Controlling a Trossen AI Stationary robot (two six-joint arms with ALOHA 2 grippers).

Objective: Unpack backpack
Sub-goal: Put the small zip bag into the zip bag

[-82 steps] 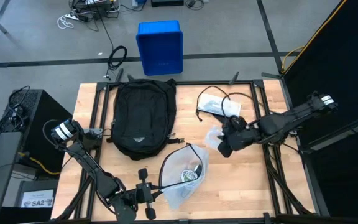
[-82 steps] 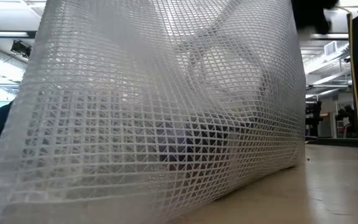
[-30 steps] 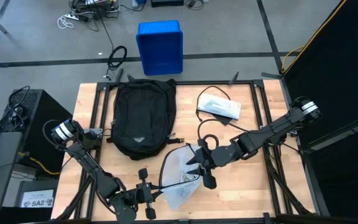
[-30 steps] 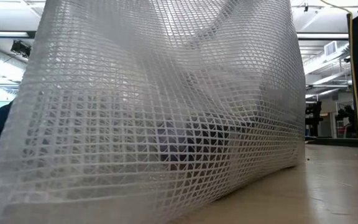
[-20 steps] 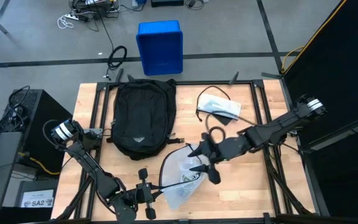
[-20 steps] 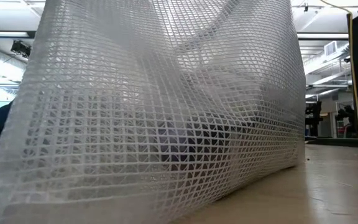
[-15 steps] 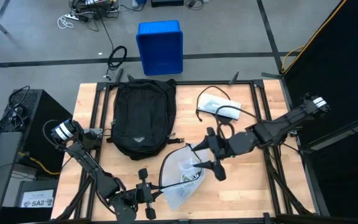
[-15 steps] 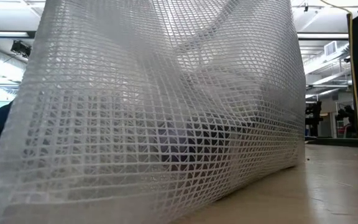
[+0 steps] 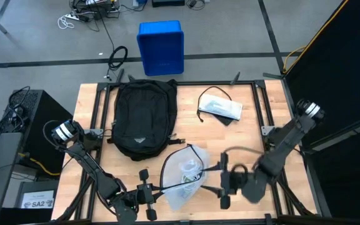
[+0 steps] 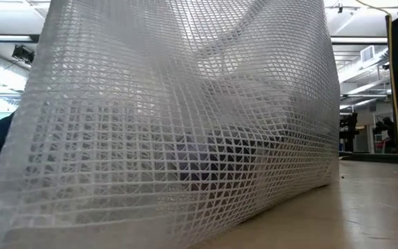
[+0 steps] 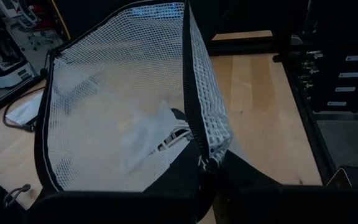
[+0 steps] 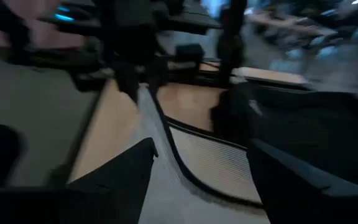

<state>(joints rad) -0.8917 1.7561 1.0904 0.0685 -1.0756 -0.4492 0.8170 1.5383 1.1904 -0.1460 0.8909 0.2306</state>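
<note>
The large black backpack (image 9: pixel 144 119) is lying flat on the table's far left part, its rounded end nearer.

wooden table (image 9: pixel 136 181) | on it: backpack (image 9: pixel 142 119), mesh bag (image 9: pixel 186 175), possibly a white pouch (image 9: pixel 221 107)

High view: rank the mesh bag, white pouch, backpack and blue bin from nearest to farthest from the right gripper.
1. Mesh bag, just beside the right gripper.
2. White pouch, table's far side.
3. Backpack, far left.
4. Blue bin, on the floor beyond the table.
</note>
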